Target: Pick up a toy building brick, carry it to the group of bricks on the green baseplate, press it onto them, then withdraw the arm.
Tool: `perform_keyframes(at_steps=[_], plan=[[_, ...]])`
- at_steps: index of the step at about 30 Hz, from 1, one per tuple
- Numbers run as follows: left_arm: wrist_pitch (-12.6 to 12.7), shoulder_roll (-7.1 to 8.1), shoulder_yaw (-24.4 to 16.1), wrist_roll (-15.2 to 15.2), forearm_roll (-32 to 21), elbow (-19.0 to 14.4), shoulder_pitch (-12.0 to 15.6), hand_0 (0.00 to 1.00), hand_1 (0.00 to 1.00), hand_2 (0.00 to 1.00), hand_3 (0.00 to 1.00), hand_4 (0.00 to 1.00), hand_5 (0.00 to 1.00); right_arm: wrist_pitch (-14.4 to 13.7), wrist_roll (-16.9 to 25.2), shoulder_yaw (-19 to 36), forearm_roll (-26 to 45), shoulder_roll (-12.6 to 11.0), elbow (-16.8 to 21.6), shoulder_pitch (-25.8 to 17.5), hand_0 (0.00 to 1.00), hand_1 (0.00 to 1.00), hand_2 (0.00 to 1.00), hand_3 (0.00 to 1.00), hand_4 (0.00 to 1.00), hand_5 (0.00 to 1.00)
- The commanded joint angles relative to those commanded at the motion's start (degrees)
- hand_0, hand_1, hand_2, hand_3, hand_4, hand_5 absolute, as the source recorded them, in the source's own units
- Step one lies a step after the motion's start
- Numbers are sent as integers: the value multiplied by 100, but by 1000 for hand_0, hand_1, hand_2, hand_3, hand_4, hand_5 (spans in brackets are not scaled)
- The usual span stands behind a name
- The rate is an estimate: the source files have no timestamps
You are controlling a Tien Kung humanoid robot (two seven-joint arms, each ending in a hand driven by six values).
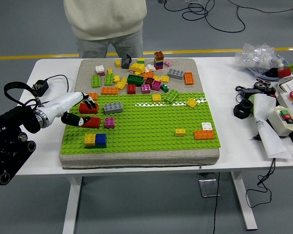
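White table (49,73): rectangular, near edge toward the bottom of the head view, cables on the grey floor behind it.

Person (107,22): stands at the far side, cream top and light trousers, seen only from the torso down; no hands in view.

Grey pad (136,157): lies on the table centre, carrying the green baseplate (151,126) on its near part and a loose heap of mixed bricks (141,75) on its bare far part.

Left arm (14,131): black, enters from the left edge; its white forearm leads to the left hand (80,112) at the baseplate's left border. Black fingertips (74,120) are held open at the two red bricks there, one on the upper brick and one on the lower; nothing is gripped.

Right arm: not visible.

Equipment at the table's right end: white control box (285,117) with red and green buttons, white paper (268,131), black fittings (244,108), clear plastic bag (261,54).

Black plug adapter (39,87): on the table left of the pad, with its cable.

Bricks on the baseplate:
- upper red brick (90,107), partly under the hand.
- lower red brick (92,122), touching the fingertips.
- grey brick (113,107), just right of the upper red one.
- yellow-and-blue group (95,140), near left corner, on a green base.
- orange brick (204,134) with a white brick (206,126) just behind it, right side.
- pink brick (109,122), beside the lower red brick.
- small yellow brick (180,131), left of the orange one.
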Motion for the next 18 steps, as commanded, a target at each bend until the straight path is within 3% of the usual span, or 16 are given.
perform_keyframes(at_steps=[18], plan=[[126,-74,531,-84,33,498,-304,893,789,696,740,785,63,7,-5,-32,-13,2,0,8,766,714,767,769,966,697]])
